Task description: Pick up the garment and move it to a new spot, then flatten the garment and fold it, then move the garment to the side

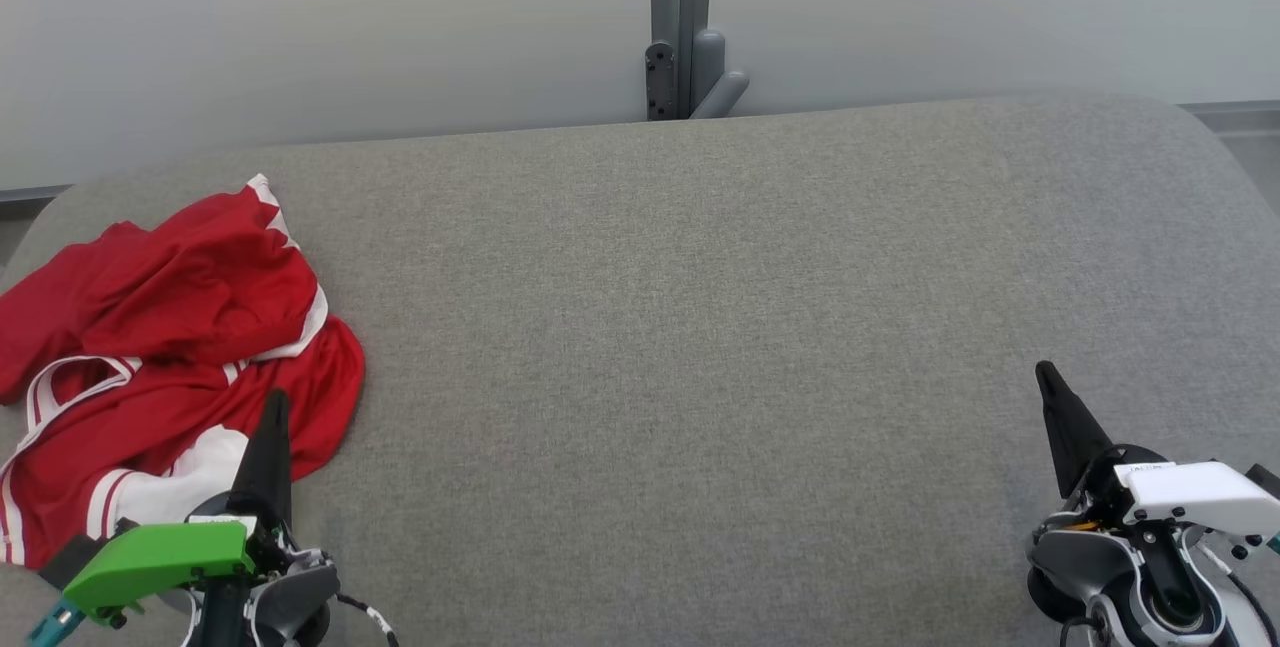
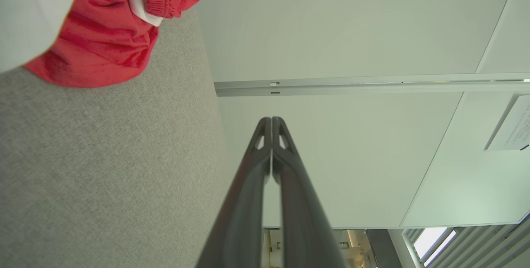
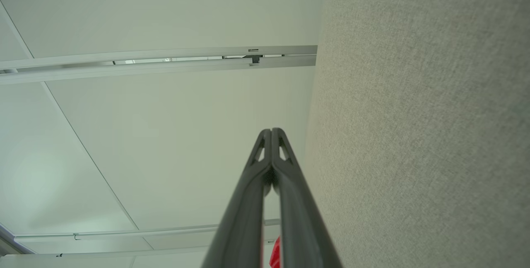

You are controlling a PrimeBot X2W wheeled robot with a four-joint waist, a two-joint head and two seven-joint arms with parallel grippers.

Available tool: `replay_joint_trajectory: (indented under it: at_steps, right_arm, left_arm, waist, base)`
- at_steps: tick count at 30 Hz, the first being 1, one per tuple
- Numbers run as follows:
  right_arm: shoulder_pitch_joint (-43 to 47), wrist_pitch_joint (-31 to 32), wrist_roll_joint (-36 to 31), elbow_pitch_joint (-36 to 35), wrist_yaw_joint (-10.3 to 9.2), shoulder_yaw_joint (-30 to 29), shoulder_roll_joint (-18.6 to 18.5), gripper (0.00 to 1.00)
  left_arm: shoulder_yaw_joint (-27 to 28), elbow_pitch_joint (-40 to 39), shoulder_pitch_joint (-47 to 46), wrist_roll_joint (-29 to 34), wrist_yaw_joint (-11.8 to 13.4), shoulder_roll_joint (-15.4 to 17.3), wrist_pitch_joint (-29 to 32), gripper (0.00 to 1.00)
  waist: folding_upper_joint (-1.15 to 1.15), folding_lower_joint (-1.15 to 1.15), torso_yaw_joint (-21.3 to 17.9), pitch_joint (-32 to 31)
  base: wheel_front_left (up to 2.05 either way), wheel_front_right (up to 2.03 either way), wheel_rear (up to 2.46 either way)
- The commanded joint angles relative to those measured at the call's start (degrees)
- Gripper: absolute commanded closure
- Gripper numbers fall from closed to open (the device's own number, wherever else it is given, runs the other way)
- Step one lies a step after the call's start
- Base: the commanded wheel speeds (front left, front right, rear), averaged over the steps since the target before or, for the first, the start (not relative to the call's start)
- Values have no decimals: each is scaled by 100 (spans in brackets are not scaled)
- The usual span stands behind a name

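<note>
A crumpled red garment (image 1: 170, 347) with white trim lies at the left end of the grey padded surface (image 1: 700, 327). My left gripper (image 1: 277, 399) is at the lower left, its dark fingers shut with nothing between them, their tips over the garment's near right edge. In the left wrist view the shut gripper (image 2: 271, 119) points at the pale wall, with the red garment (image 2: 107, 36) at the upper left. My right gripper (image 1: 1043, 369) is at the lower right over bare grey surface, shut and empty, far from the garment. The right wrist view shows its gripper (image 3: 271, 131) closed together.
A pale wall (image 1: 350, 27) rises behind the surface, with a grey vertical post and bracket (image 1: 685, 27) at the middle back. The grey surface's rounded corners fall away at far left and far right.
</note>
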Motion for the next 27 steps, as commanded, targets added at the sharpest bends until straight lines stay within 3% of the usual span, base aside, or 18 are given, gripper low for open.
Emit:
replay_joint_trajectory:
  at_steps: [1, 15, 27]
  right_arm:
    - [0, -2, 0, 1, 0, 1, 0, 0]
    - [156, -312, -434, 101, -1, 180, 34, 0]
    - [193, -635, -2528, -428, 0, 403, -15, 0]
  left_arm:
    - [-1, 0, 0, 1, 0, 0, -1, 0]
    - [-240, 75, 161, 220, 81, -10, -288, 0]
    - [-419, -146, 164, 1580, 351, 110, -588, 0]
  waist:
    - [0, 0, 0, 0]
    - [1, 0, -6, -2]
    - [1, 0, -15, -13]
  base:
    - [0, 0, 0]
    - [0, 0, 0]
    - [0, 0, 0]
